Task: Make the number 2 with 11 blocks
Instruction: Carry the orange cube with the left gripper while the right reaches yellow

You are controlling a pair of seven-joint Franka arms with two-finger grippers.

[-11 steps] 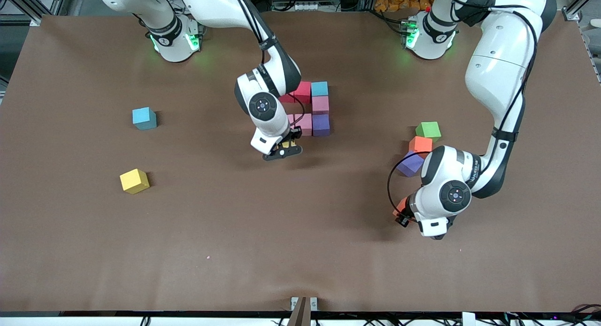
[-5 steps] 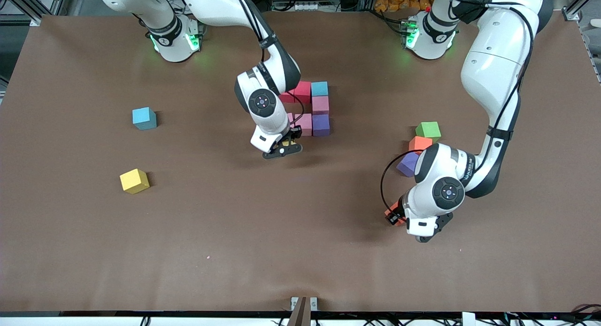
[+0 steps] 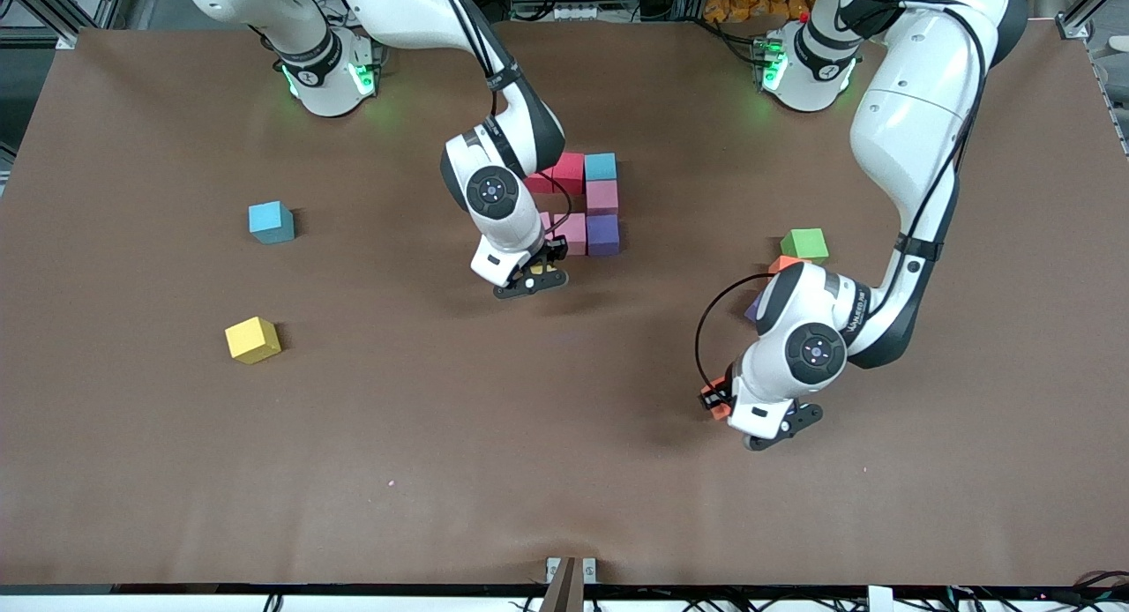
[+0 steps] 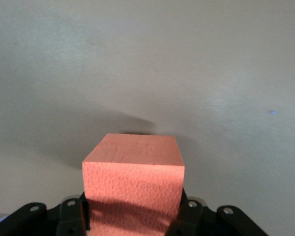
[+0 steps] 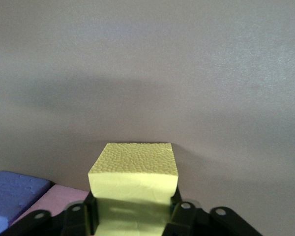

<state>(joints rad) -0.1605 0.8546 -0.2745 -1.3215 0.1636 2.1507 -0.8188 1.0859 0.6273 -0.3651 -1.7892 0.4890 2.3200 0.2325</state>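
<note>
Left gripper [image 3: 716,404]: mine, up over bare tabletop toward the left arm's end, pinching an orange-red cube [image 4: 132,184] between its fingers.
Right gripper [image 3: 540,275]: mine, low at the camera-side edge of the cube cluster, with a yellow cube [image 5: 134,189] between its fingers; I cannot tell whether they press it.
Number 2 so far [image 3: 586,202]: red, light blue, pink and purple cubes packed together mid-table, partly hidden by my right arm.
Loose cubes, left arm's end: green cube [image 3: 804,243], orange cube [image 3: 784,263] just beside it, and a purple cube [image 3: 753,310] mostly hidden by my forearm.
Loose cubes, right arm's end: blue cube [image 3: 270,221] and a second yellow cube [image 3: 252,339], well apart.
Surface: brown matte table [image 3: 441,436], flat and faintly rippled.
Edges: framing rails and cables along the base end.
Open room: wide bare stretch along the camera-side edge.
</note>
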